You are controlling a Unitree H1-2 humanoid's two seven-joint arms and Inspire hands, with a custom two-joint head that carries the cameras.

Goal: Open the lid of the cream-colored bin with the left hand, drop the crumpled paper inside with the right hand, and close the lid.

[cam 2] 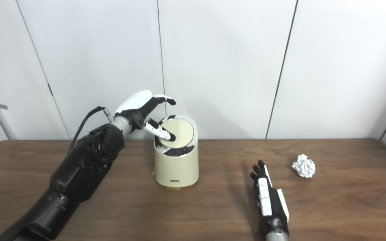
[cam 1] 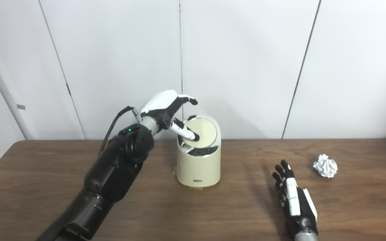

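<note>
In the left eye view, the cream-colored bin (cam 1: 198,160) stands upright near the middle of the wooden table (cam 1: 45,174), toward its far edge. The left hand (cam 1: 168,108) is raised at the bin's top left, fingers spread and holding nothing, one finger (cam 1: 185,131) lying across the round lid (cam 1: 203,132), which is still shut, flush in its shiny rim. In the right eye view, the right hand (cam 2: 267,197) is held on edge above the table near the front, fingers straight and slightly apart, empty. The crumpled paper (cam 2: 304,165) lies on the table just right of and beyond that hand, apart from it, well right of the bin
</note>
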